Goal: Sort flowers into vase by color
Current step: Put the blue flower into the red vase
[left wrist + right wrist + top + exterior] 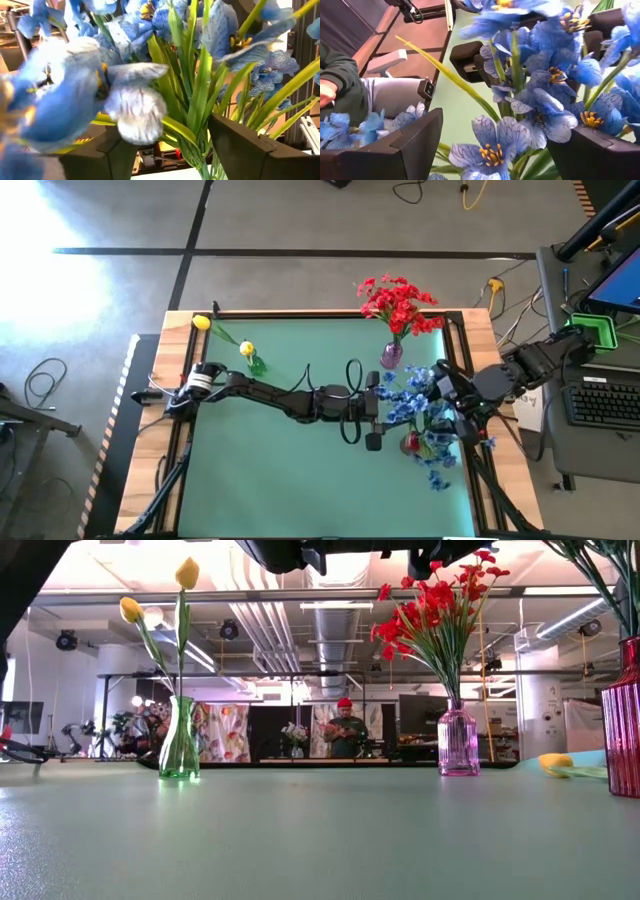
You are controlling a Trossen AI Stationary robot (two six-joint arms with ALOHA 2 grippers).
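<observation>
blue flowers fill red vase.

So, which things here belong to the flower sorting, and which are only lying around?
Belong to the job:
- blue flowers in the red vase, between the left gripper and the right gripper
- red flowers in the pink vase
- yellow flowers in the green vase

Just lying about:
- keyboard
- floor cables

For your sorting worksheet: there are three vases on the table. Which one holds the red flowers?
The pink vase, standing at the table's back edge, holds the red flowers. The green vase has yellow tulips; the red vase has blue blossoms.
</observation>
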